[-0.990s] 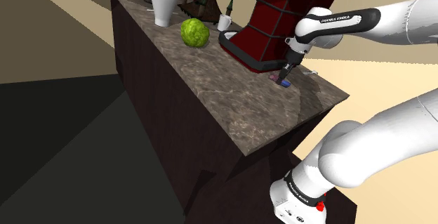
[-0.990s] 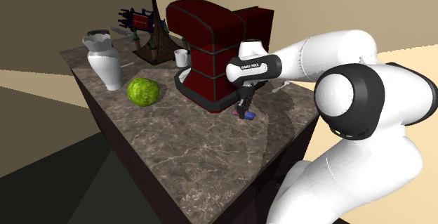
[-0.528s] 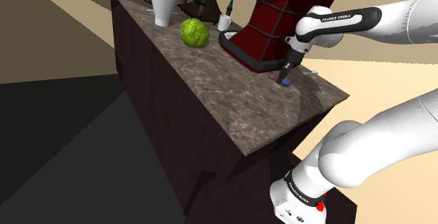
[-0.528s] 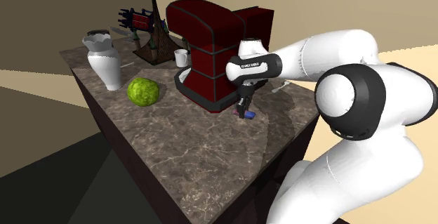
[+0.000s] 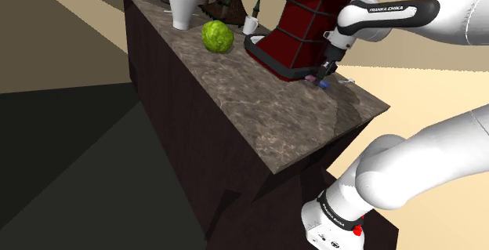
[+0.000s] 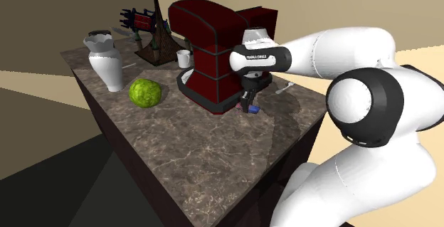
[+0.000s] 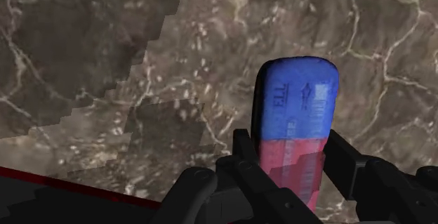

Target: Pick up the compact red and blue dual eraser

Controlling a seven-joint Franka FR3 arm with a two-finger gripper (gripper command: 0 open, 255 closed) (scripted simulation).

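The small eraser [image 7: 296,110], blue at one end and red at the other, is clasped between my black fingers [image 7: 245,158]. My gripper [image 7: 295,168] is shut on its red half, and the blue half sticks out past the fingertips. In the shoulder view the gripper [image 5: 322,79] holds the eraser [image 5: 321,84] a little above the brown marble counter [image 5: 266,107], right next to the dark red machine [image 5: 298,21]. The second exterior view shows the gripper [image 6: 248,105] with the blue tip of the eraser [image 6: 253,109] below it, raised off the counter.
The dark red machine [image 6: 206,48] stands close behind the gripper. A green round object [image 6: 144,92], a white vase [image 6: 106,62], a small white cup [image 6: 184,57] and a dark ornament [image 6: 151,30] stand farther along the counter. The counter edge [image 5: 368,119] is near.
The gripper has risen from the counter with the eraser in it; one second ago the eraser lay on the surface under the fingers.
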